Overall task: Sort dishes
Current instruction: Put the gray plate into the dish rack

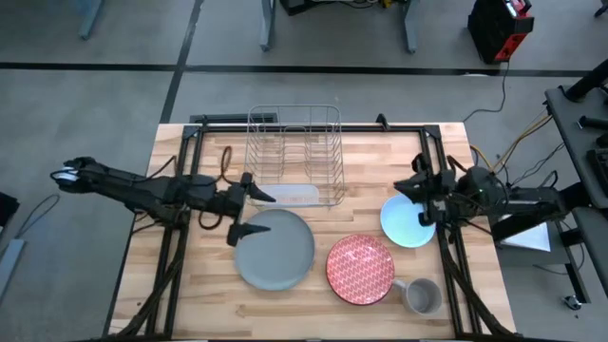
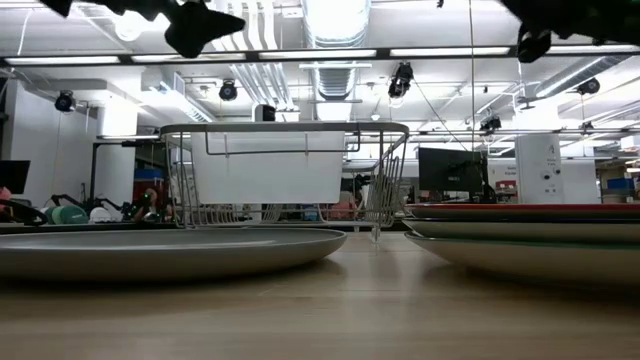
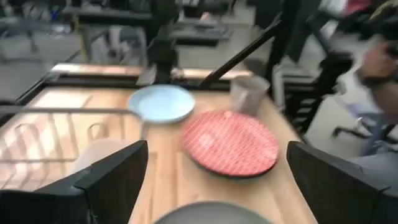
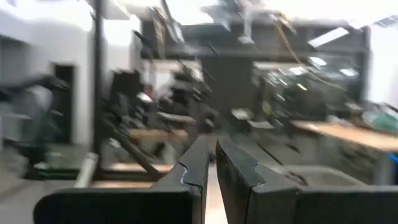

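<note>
The large grey plate (image 1: 275,249) lies flat on the wooden table, near the middle. To its right lie the red patterned plate (image 1: 361,269) and, farther right, the small light-blue plate (image 1: 408,223). My left gripper (image 1: 255,213) hovers open over the grey plate's left rim, touching nothing; its wrist view shows the red plate (image 3: 230,143) and light-blue plate (image 3: 161,102) ahead between the fingers. My right gripper (image 1: 418,201) hangs above the light-blue plate's far edge, and its fingers (image 4: 199,165) are shut with nothing between them. A blue speckled plate does not show.
The wire dish rack (image 1: 294,157) stands at the table's far middle, with a pale flat thing (image 1: 296,196) at its near side. A grey mug (image 1: 421,295) stands near the front edge, right of the red plate. Dark frame rails (image 1: 176,237) run along both table sides.
</note>
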Action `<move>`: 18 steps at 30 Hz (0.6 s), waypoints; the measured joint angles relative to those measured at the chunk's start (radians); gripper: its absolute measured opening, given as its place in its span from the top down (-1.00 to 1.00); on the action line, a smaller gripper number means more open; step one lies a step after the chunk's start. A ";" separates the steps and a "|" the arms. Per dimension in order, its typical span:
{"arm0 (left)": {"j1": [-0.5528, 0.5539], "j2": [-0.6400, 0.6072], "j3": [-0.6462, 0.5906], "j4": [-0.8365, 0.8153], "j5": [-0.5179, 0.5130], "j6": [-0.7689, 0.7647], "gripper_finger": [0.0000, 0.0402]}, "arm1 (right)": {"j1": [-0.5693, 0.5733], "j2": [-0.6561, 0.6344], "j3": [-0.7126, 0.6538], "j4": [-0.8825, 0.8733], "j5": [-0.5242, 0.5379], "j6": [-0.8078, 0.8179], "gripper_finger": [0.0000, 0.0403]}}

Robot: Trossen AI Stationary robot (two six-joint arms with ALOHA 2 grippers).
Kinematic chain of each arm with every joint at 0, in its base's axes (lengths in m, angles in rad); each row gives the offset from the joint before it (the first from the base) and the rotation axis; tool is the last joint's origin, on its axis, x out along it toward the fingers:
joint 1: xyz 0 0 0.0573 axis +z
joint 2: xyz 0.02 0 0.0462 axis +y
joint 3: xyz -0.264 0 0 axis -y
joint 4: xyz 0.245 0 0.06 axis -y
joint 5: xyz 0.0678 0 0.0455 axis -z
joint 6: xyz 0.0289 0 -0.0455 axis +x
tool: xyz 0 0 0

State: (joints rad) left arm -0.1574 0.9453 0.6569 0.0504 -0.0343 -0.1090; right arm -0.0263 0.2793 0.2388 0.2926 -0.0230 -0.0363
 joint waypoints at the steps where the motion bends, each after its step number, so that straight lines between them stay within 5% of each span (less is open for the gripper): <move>1: 0.000 0.014 0.021 -0.025 -0.006 0.000 -0.86 | 0.000 0.032 0.022 -0.013 0.016 0.001 0.88; 11: -0.001 0.128 0.146 -0.058 0.052 0.068 -0.86 | 0.001 0.259 0.200 -0.247 0.027 0.045 0.93; 18: -0.006 0.213 0.184 -0.077 0.051 -0.097 -0.86 | 0.002 0.290 0.215 -0.287 0.026 0.092 0.94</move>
State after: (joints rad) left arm -0.1631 1.1586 0.8407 -0.0268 0.0171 -0.2063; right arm -0.0238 0.5688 0.4538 0.0055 0.0029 0.0555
